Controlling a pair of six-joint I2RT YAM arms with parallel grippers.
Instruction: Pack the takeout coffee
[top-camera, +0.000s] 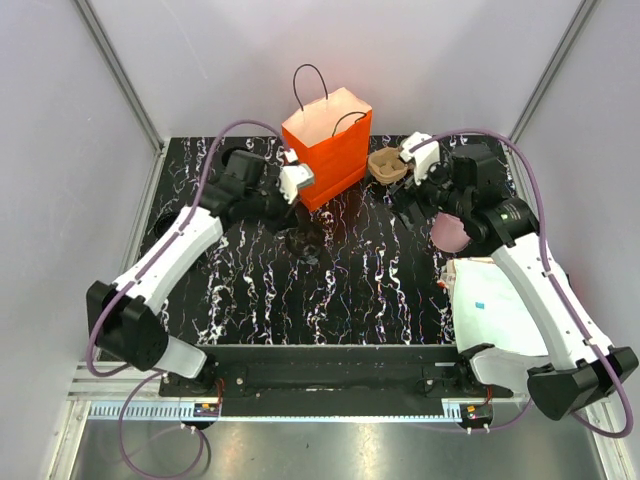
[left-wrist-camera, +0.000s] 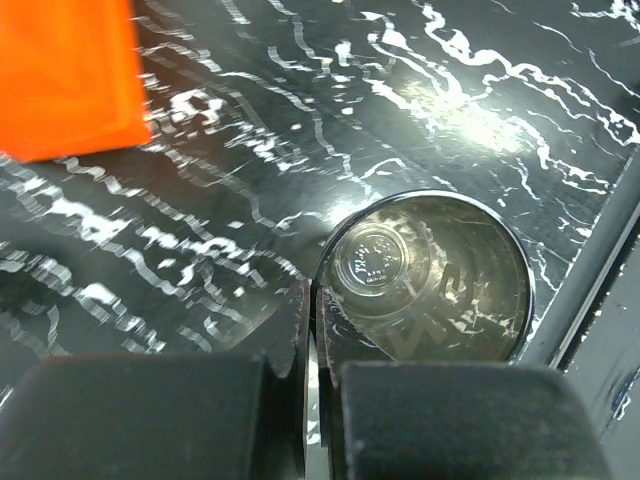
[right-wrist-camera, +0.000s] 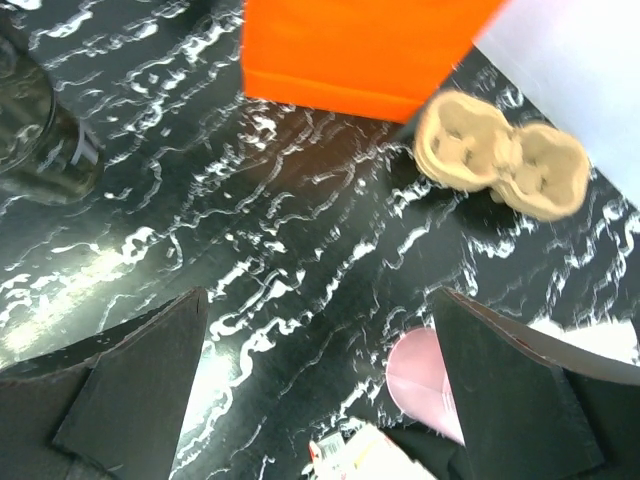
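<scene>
The takeout coffee (left-wrist-camera: 425, 280) is a small black cup. In the left wrist view I look down on its round top. My left gripper (left-wrist-camera: 312, 300) is shut on the near rim of the cup, one finger on each side of the wall. In the top view the cup (top-camera: 303, 240) sits low over the table in front of the orange paper bag (top-camera: 328, 150), under my left gripper (top-camera: 296, 218). The right wrist view shows the cup (right-wrist-camera: 40, 120) at far left. My right gripper (right-wrist-camera: 318, 295) is open and empty above the table, right of the bag (right-wrist-camera: 350, 50).
The brown pulp two-cup tray (top-camera: 388, 165) lies right of the bag, also in the right wrist view (right-wrist-camera: 500, 155). A pink cup (top-camera: 450, 232) stands under the right arm, seen again by the right wrist (right-wrist-camera: 425, 375). A white packet (top-camera: 495, 305) lies at the front right.
</scene>
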